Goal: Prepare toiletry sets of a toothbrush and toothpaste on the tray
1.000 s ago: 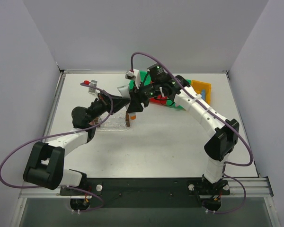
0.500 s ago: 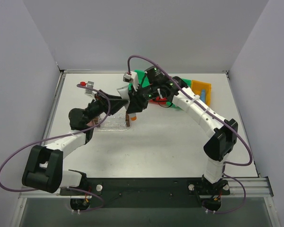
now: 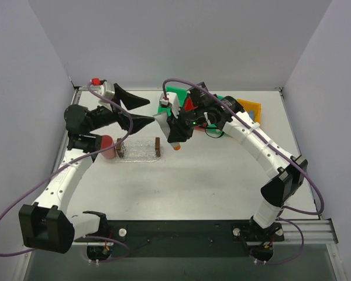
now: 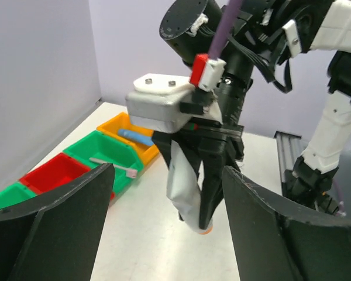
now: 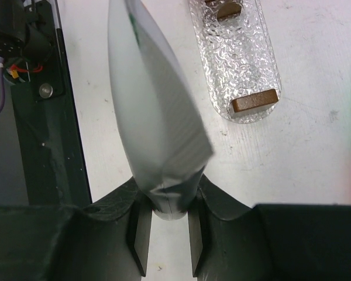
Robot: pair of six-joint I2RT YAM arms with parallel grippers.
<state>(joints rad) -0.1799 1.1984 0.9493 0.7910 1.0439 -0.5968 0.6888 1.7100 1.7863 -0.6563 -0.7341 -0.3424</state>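
Right claw (image 5: 167, 243): pinching the grey-white paste tube (image 5: 152, 111) by its cap end; the flat tail points away from the wrist.
Tube position: in the air just right of the tray (image 3: 138, 150), not over it, cap tip (image 3: 176, 147) hanging lowest in the top view.
Left claw (image 3: 139, 111): spread wide, nothing in it, raised above the desk (image 3: 210, 181) on the far left, looking across at the right claw.
Tray: clear, on the desk left of centre, a brown block (image 3: 157, 147) at each short end. Nothing lies in it; the right wrist view shows it bare between the blocks.
Pink cup (image 3: 107, 147): touching or just beside the tray's left end.
Bins (image 4: 108, 153): green, red and yellow, at the far side behind the right arm; the yellow one holds a blue tube (image 4: 136, 136), the green one a brush (image 4: 112, 165).
Step in hand, as I judge it: bring the tube over the tray and lay it down.
Doing it well: shift left until the tube is between the two blocks, turn it along the tray's length, lower until it nearly rests, then release.
Risk: released while tilted or over a block, it could tip out onto the desk.
Left arm: best kept clear of the tray.
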